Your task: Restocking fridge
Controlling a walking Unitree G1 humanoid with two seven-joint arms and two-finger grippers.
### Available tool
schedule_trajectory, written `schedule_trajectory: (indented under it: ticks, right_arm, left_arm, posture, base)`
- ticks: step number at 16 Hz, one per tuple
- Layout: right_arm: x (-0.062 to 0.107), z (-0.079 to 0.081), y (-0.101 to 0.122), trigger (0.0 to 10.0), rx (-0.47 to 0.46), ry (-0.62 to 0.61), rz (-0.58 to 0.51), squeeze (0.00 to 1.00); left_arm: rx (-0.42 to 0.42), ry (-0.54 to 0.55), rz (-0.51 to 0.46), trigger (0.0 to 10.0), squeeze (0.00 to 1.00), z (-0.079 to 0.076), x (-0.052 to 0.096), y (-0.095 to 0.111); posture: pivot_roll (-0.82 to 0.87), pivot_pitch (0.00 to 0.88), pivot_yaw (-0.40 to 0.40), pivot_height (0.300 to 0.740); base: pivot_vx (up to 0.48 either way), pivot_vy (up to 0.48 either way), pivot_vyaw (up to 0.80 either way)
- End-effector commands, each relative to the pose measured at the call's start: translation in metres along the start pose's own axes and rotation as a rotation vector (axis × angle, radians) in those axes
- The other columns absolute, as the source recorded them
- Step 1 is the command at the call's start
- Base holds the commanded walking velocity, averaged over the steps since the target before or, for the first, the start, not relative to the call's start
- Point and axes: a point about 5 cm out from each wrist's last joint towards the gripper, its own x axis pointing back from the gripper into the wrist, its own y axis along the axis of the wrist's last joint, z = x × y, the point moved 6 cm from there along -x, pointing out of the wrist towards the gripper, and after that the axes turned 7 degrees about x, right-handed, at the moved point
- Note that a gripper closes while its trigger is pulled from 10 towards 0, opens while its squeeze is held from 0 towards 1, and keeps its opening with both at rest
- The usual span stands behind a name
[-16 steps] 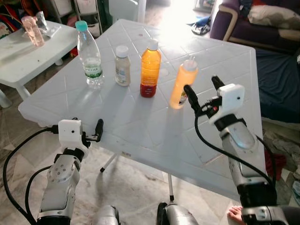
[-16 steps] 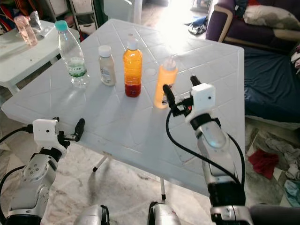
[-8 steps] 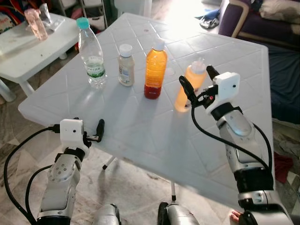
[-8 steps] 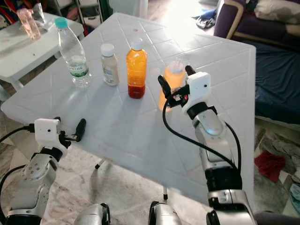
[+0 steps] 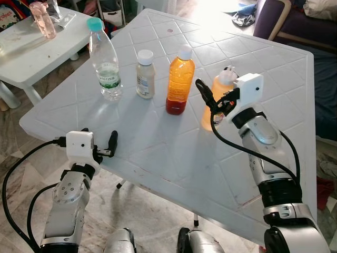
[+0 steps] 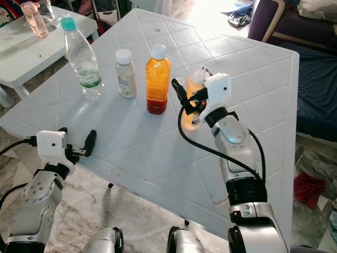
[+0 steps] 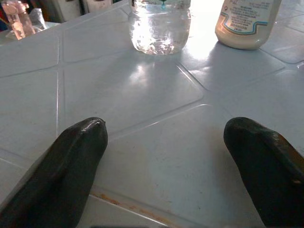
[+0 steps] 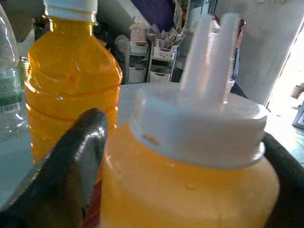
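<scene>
You had the right gripper [image 6: 188, 103] spread wide around the upright squeeze bottle [image 8: 190, 190] on the table [image 5: 158, 137], a soft, probably slippery body best taken gently mid-height.

The table [image 5: 158, 132] is white moulded plastic, smooth with a soft sheen, scored in a diamond pattern, its near edge scuffed with brownish marks; on it the water bottle [image 5: 103, 60] is clear, glossy plastic with a paper-like label and a matt teal cap; beside it the small bottle [image 5: 145, 75] is cloudy cream plastic; the juice bottle [image 5: 180, 81] is clear, ribbed and shiny; the squeeze bottle [image 8: 190, 180] is translucent orange plastic, its white cap dull; the right gripper [image 5: 215, 95] has matt black, rubbery fingers [image 8: 71, 161] and a glossy white casing; beyond the table, the sofa [image 5: 295, 21] is purple cloth; below it the floor [image 5: 152, 211] is polished marble-like stone.
</scene>
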Motion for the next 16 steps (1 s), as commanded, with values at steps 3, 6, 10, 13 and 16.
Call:
schedule_trajectory:
  ticks: [3, 6, 10, 13, 16]
  right_arm:
    - [0.0, 0.007, 0.001, 4.9, -0.005, 0.021, 0.002, 0.0]
    - [0.008, 0.007, -0.009, 10.0, 0.0, 0.007, 0.067, 0.0]
    - [0.03, 0.013, -0.012, 10.0, 0.045, 0.028, 0.13, 0.0]
    - [0.037, 0.015, -0.013, 10.0, 0.054, 0.018, 0.156, 0.0]
    - [0.042, 0.009, -0.018, 10.0, 0.058, -0.029, 0.181, 0.96]
  left_arm:
    - [-0.008, 0.007, 0.057, 10.0, 0.0, 0.0, 0.004, -0.013]
    - [-0.014, 0.0, 0.066, 10.0, 0.0, 0.0, 0.003, -0.015]
    - [-0.017, 0.001, 0.077, 10.0, 0.0, 0.0, 0.004, -0.018]
    - [-0.014, -0.009, 0.083, 10.0, 0.0, -0.005, 0.002, -0.02]
    - [-0.015, -0.02, 0.088, 10.0, 0.0, -0.008, -0.001, -0.021]
  posture:
    - [0.06, 0.16, -0.039, 0.74]
    - [0.06, 0.155, -0.043, 0.74]
    - [0.05, 0.152, -0.048, 0.74]
    - [0.04, 0.147, -0.047, 0.74]
    - [0.04, 0.139, -0.043, 0.74]
  base:
    - [0.0, 0.0, 0.0]
    - [0.0, 0.0, 0.0]
    - [0.0, 0.0, 0.0]
    - [0.0, 0.0, 0.0]
    - [0.0, 0.0, 0.0]
